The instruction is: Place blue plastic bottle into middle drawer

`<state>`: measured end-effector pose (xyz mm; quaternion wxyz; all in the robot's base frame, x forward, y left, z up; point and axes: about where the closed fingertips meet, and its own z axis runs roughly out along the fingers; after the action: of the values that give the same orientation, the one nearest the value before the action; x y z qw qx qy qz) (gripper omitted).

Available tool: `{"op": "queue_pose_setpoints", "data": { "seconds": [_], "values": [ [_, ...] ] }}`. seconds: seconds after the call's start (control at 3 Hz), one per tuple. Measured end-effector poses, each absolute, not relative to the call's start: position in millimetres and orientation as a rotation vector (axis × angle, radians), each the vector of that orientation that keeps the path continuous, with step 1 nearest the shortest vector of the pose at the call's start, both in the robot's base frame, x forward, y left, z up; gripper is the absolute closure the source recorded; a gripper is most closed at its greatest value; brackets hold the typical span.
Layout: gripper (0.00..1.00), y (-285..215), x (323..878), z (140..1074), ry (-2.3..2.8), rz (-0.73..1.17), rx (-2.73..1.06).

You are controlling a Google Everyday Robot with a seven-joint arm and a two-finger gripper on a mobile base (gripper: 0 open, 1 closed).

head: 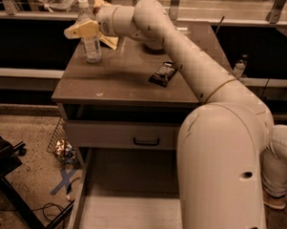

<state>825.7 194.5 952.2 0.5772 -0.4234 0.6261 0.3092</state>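
The blue plastic bottle [93,49], clear with a white cap and a pale label, stands upright at the back left of the cabinet top [121,82]. My gripper [90,33] reaches in from the right at label height. It is open, with one yellowish finger [80,30] in front of the bottle and the other behind it. The middle drawer [80,199] is pulled out at the bottom of the view, and its pale floor is bare. My arm hides the drawer's right side.
A dark chip bag [163,73] lies on the cabinet top to the right of the bottle. The drawer with the black handle [147,141] is closed above the open one. A wire basket [59,141] and blue tape cross [64,181] are on the floor at left.
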Motion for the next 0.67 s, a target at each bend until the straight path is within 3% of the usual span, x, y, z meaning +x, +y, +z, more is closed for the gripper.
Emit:
{"op": "queue_pose_setpoints", "data": {
  "seconds": [0.33, 0.67],
  "values": [
    [0.24, 202.8, 829.4, 942.7, 1.454, 0.779, -0.96],
    [0.56, 207.7, 828.1, 941.1, 1.454, 0.785, -0.965]
  ]
}}
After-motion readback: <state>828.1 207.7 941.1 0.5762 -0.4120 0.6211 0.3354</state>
